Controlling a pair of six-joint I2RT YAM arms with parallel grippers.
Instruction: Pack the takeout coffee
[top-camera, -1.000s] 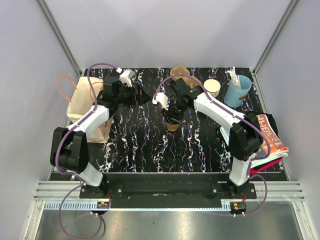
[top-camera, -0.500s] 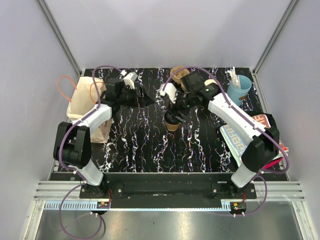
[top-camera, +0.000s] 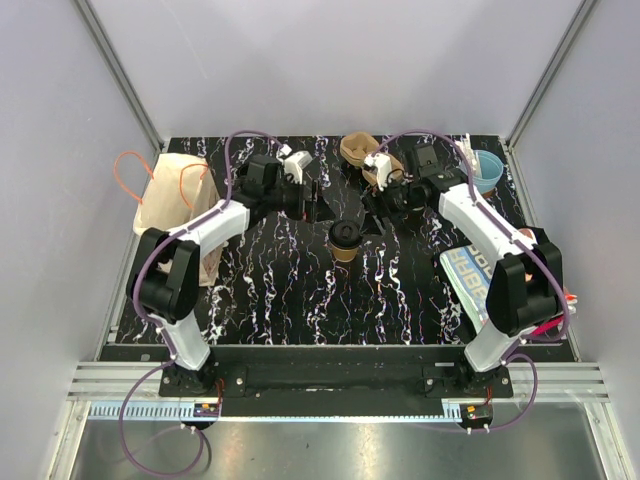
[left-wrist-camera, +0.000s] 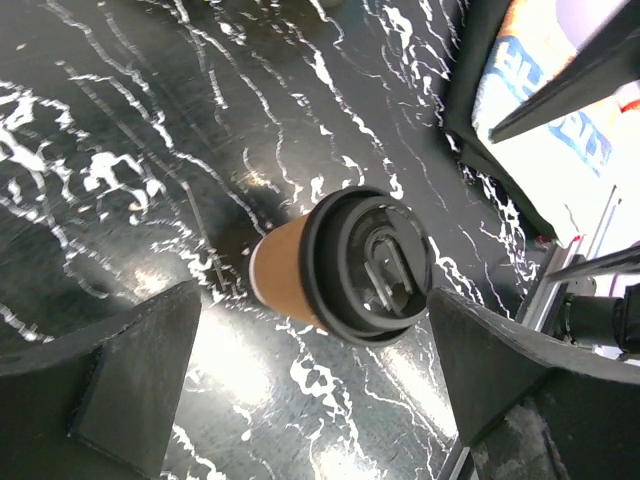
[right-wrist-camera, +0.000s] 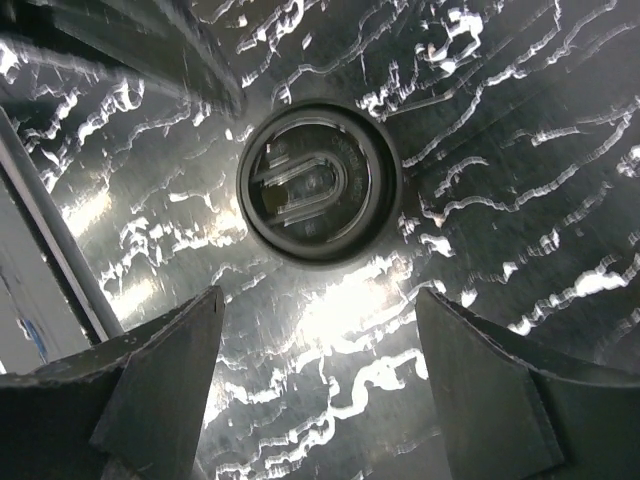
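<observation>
**Top view.** The coffee cup (top-camera: 345, 242), closed by its black lid (top-camera: 345, 232), is set upright near the middle of the black marbled table (top-camera: 280, 290), with its long axis vertical. It is flanked on its far side by both grippers. The left gripper (top-camera: 316, 200) is held near it to the left and the right gripper (top-camera: 378, 212) near it to the right, at about equal closeness. Neither is seen touching it. Both are spread wide and nothing is held.

**Wrist views.** From the left wrist the cup wall is seen obliquely between the fingers (left-wrist-camera: 140, 370). From the right wrist only the lid is seen, almost from straight above.

The paper bag (top-camera: 170, 205) stands well apart to the left, so the left arm is judged better placed for a side grasp.
</observation>
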